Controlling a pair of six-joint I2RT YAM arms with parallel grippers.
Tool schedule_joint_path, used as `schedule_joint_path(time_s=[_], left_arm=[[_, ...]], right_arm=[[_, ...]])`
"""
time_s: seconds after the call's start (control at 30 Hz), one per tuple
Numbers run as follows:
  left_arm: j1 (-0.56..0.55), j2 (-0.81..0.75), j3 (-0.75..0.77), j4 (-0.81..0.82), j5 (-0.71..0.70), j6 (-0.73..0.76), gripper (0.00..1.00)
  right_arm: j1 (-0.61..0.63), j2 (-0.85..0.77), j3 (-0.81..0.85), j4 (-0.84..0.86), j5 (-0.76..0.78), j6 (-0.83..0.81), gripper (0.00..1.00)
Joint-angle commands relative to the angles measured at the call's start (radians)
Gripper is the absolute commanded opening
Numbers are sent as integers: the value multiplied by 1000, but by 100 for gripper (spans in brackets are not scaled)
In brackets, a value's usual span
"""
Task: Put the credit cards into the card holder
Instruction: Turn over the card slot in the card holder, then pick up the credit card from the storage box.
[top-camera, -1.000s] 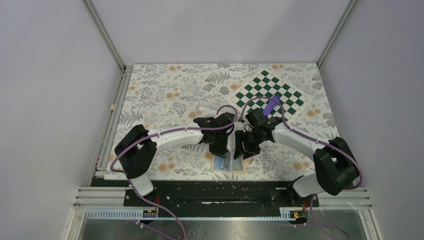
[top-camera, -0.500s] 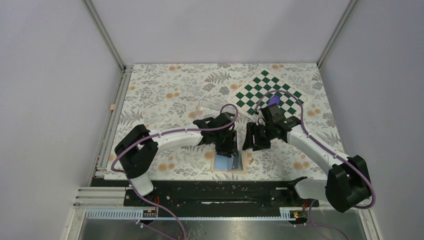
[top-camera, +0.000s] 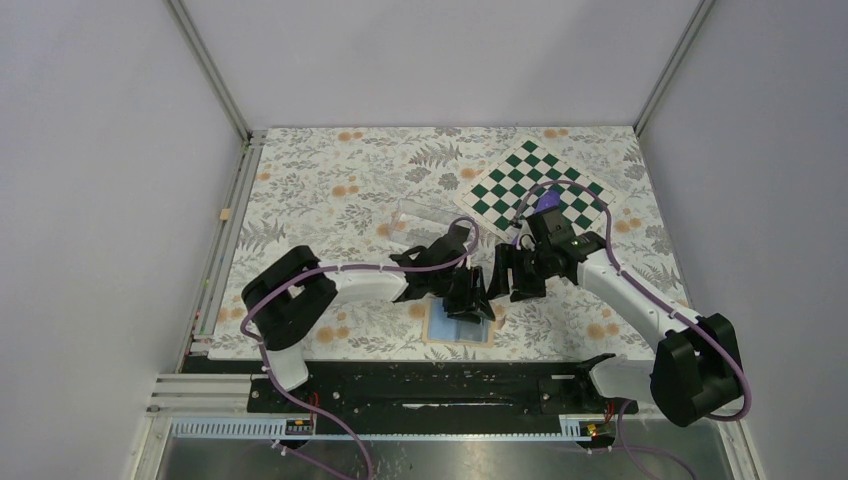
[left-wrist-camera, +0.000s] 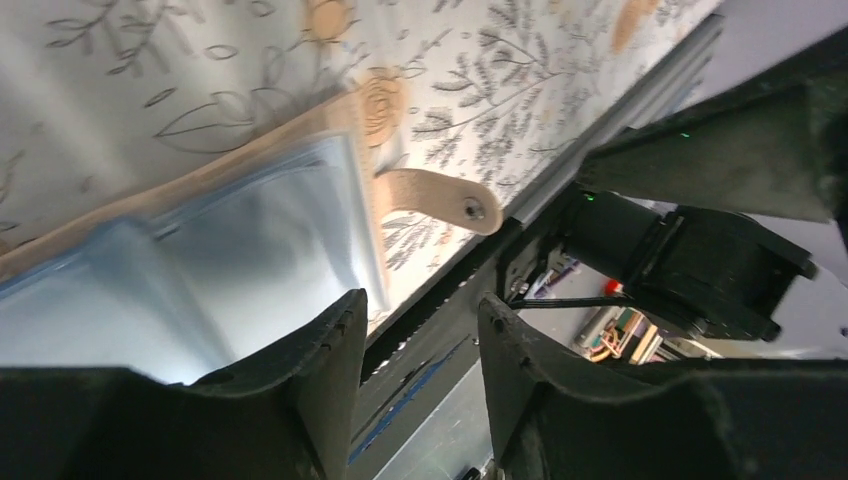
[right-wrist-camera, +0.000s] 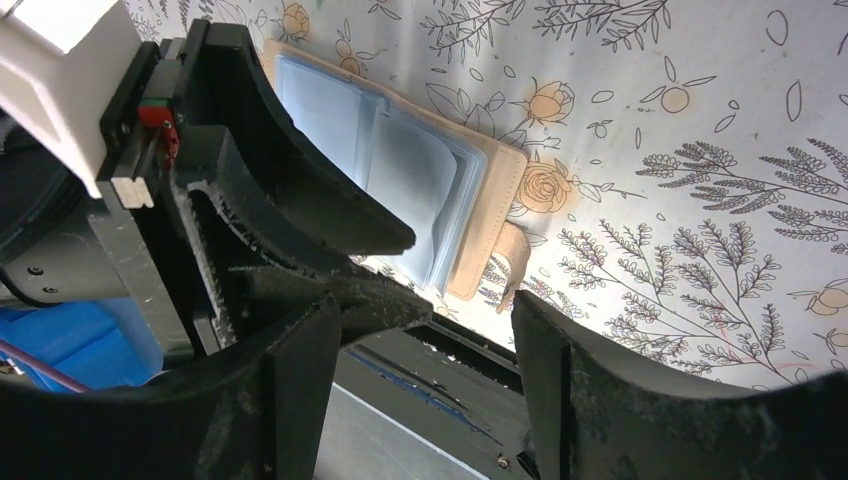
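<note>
The card holder (top-camera: 455, 331) lies open near the table's front edge, its tan cover down and its blue-grey sleeves (right-wrist-camera: 410, 170) up. Its tan strap with a dark snap (left-wrist-camera: 441, 200) sticks out toward the front rail. My left gripper (left-wrist-camera: 420, 325) hovers low over the sleeves (left-wrist-camera: 220, 260), open, with nothing between its fingers. My right gripper (right-wrist-camera: 425, 335) stands open and empty just right of the holder, above the left gripper's fingers (right-wrist-camera: 300, 190). In the top view the two grippers, left (top-camera: 474, 300) and right (top-camera: 500, 282), are close together. No credit cards show as separate things.
A clear plastic box (top-camera: 424, 212) lies behind the left arm. A green-and-white chessboard (top-camera: 540, 185) covers the back right of the flowered cloth. The black front rail (top-camera: 430, 385) runs just in front of the holder.
My left gripper has opened and slid right over the holder. My right gripper has pulled back to the right and opened wider. The sleeve that stood up between them now lies flat.
</note>
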Motion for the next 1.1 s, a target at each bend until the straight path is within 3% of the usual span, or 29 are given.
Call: schedule_joint_path(time_s=[0.0, 0.27, 0.57, 0.77, 1.07], left_arm=[[-3, -24, -33, 282, 89, -51, 45], [50, -176, -113, 352, 50, 2, 46], [279, -284, -113, 246, 130, 127, 48], [382, -159, 135, -133, 89, 318, 48], [413, 173, 609, -561, -102, 494, 45]], right_arm=[[-22, -8, 22, -17, -24, -8, 71], [-39, 24, 85, -17, -51, 5, 72], [-42, 178, 247, -16, -75, 1, 73], [-57, 346, 383, 15, -97, 21, 72], [-69, 596, 588, 12, -92, 51, 66]])
